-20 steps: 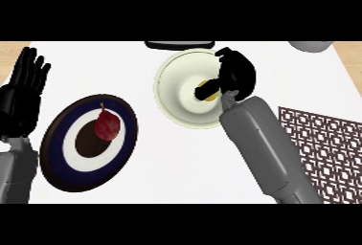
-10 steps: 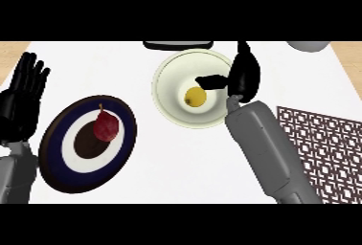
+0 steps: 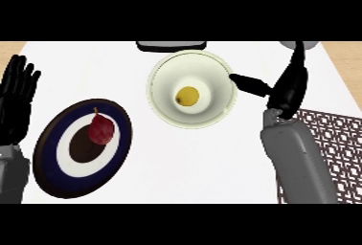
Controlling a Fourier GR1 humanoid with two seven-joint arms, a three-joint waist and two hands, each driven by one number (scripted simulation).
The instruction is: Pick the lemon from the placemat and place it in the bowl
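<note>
Nearest the lower edge, at left: dark plate (image 3: 53,158) with blue and white rings, red pear-like fruit (image 3: 100,130) lying on it. Above it, left hand (image 3: 17,103) resting open, fingers up. At right, patterned placemat (image 3: 332,131), partly behind the grey forearm. Beyond, right hand (image 3: 286,88) released, fingers straight, thumb toward the pale bowl (image 3: 164,107). Lemon (image 3: 187,95) sitting inside that bowl. Farthest back, dark object (image 3: 172,45) at the counter's edge.

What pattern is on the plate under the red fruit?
Dark blue and white rings on the plate, brown rim; head view.
</note>
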